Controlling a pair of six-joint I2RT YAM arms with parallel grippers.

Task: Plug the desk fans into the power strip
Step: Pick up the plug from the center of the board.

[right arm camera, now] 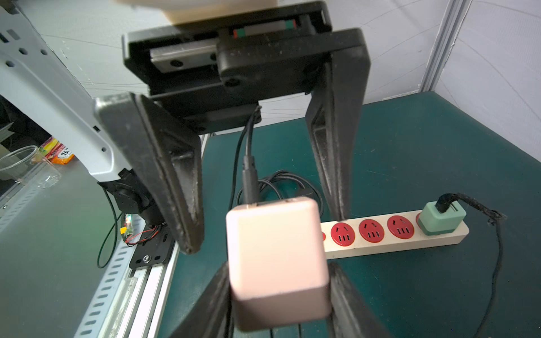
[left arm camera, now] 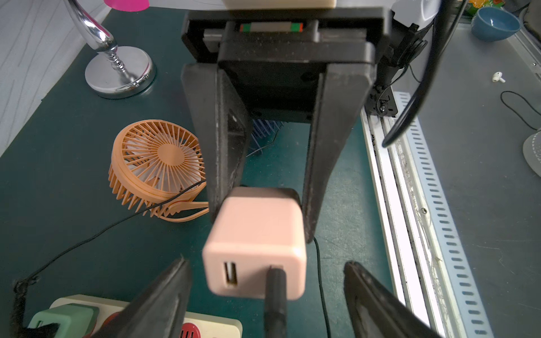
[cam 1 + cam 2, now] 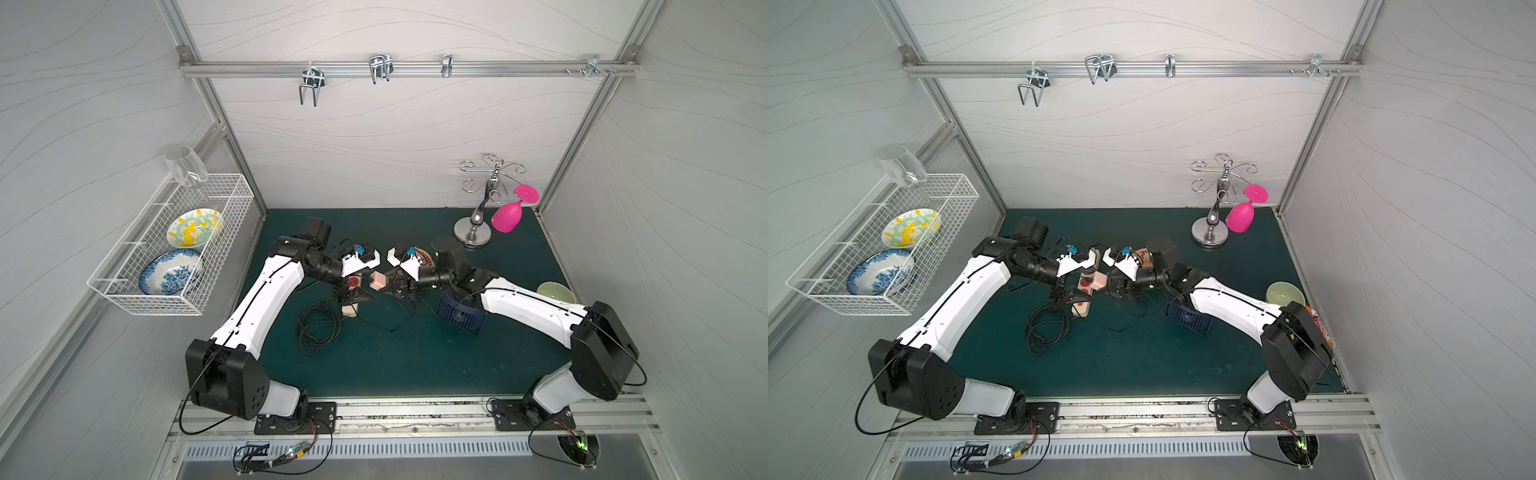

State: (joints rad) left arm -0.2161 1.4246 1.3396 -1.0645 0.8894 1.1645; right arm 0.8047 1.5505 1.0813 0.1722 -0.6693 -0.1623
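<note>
Mid-bench, both arms meet over the green bench (image 3: 395,365).

- The right gripper (image 1: 279,269) is clamped on the pink adapter (image 2: 257,234) and holds it clear of the bench.
- The black USB cable (image 2: 275,295) leaves the adapter's face on the left arm's side.
- The left gripper (image 2: 265,261) stands wide. Its jaws sit either side of the adapter's cable end, with a gap on both sides and no contact.
- The step in hand looks like a hand-over or re-grip.

To do it well:
- Set the left jaws square on the adapter's flat sides.
- Keep the cable out of the pinch.
- Have the right grip let go only once the left grip is firm.
- The prongs are hidden, so which way they face needs checking before the adapter goes down.

The power strip (image 1: 380,247) lies flat on the bench, below the left gripper and just beside the held adapter. Three red sockets (image 1: 371,231) show free. A green adapter (image 1: 442,218) fills the socket at the far end.

The orange desk fan (image 2: 158,166) stands behind the right gripper. I cannot tell whether the cable runs to it.
</note>
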